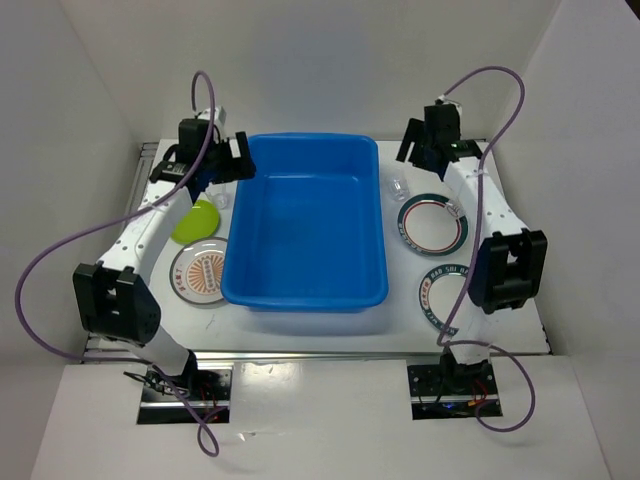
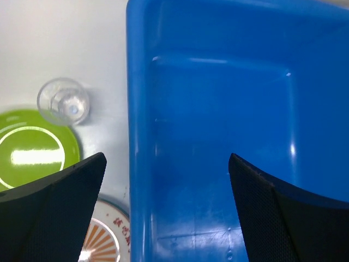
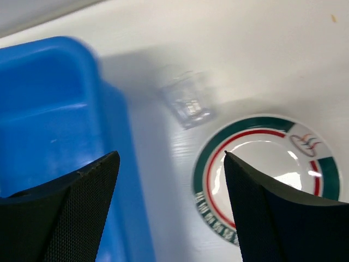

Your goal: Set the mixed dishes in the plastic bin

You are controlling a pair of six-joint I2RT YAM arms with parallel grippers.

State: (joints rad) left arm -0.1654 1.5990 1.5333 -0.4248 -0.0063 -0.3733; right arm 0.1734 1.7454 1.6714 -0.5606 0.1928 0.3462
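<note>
White tabletop [image 1: 400, 328] is carrying everything. Spread and empty, the left fingers [image 2: 54, 218] are hovering over the bin [image 1: 305, 230] rim beside the left cup [image 2: 63, 101] and lime plate [image 2: 32, 147]. The right fingers [image 3: 272, 218], equally apart, are facing the right cup [image 3: 187, 101], probably lining up a pick. The bin, centred, is holding nothing yet.

bin [image 1: 305, 230]: tabletop [image 1: 400, 325] middle
9 o'clock: far-left plate [image 1: 195, 220], near-left plate [image 1: 200, 273], left cup [image 1: 221, 199]
3 o'clock: far-right plate [image 1: 432, 223], near-right plate [image 1: 435, 290], right cup [image 1: 398, 187]

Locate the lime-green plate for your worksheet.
In the top view, the lime-green plate lies on the left, just left of the blue bin, between a tiny clear cup behind it and the orange-patterned plate in front.
</note>
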